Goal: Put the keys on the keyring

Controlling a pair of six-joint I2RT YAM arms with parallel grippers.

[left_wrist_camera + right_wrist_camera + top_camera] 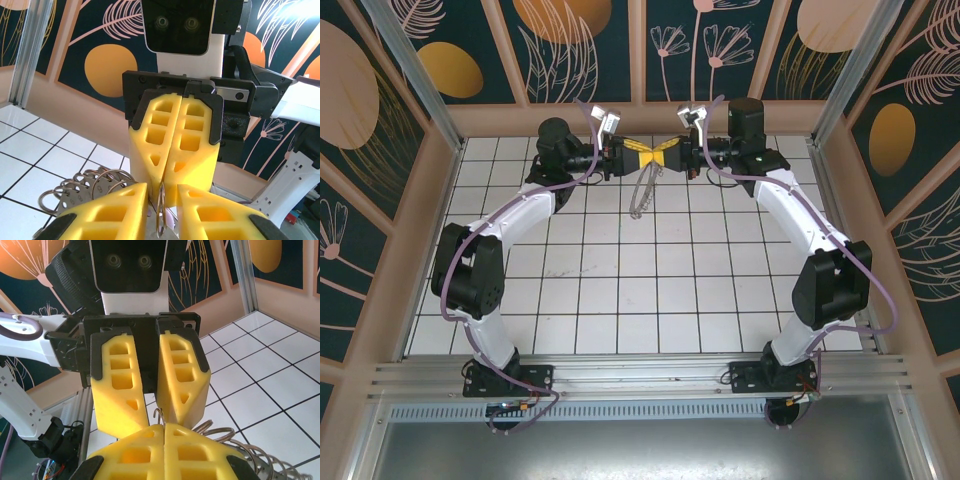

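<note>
Both grippers meet tip to tip above the far middle of the table. My right gripper [663,154] [164,432] is shut on the thin metal keyring [159,415], whose edge sticks up between its pads. My left gripper [636,155] [162,192] stands narrowly open, its yellow fingers [117,390] either side of the keyring [161,215] with a gap on both sides. A pale lilac key [170,219] shows low in that gap, behind the ring; I cannot tell what carries it. The rest of the keyring loop [642,195] hangs below the grippers.
A bunch of metal rings and numbered tags [85,189] hangs beside the left fingers, and wire coils [222,432] lie beside the right fingers. The white tiled floor [620,290] lies below, with wooden walls [650,118] close behind the grippers.
</note>
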